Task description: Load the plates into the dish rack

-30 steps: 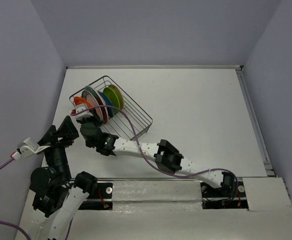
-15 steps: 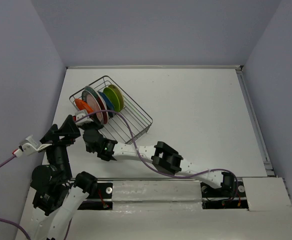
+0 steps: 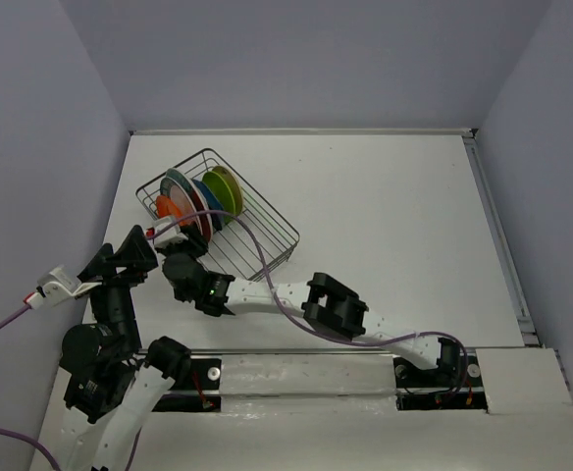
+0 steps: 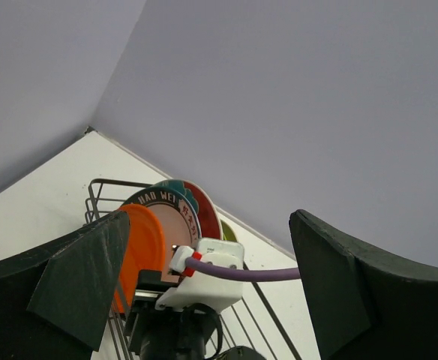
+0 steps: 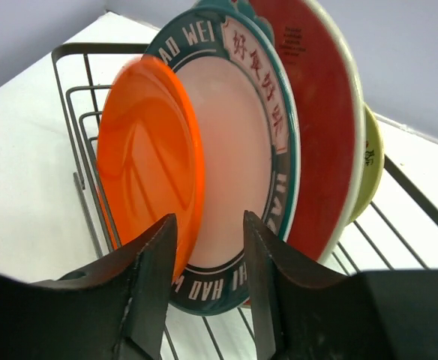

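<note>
Orange plate (image 5: 148,157) upright in dish rack (image 3: 263,232); right hand (image 5: 209,225) parted beside it.

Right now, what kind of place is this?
Probably a robot test booth, not a kitchen: plain walls box in a white table, robot arms stand at its edge, and a dish rack holds plates.

The right gripper (image 3: 176,257) has let go of the orange plate (image 3: 166,207), now standing in the rack (image 3: 267,231), and pulled back nearer.
</note>
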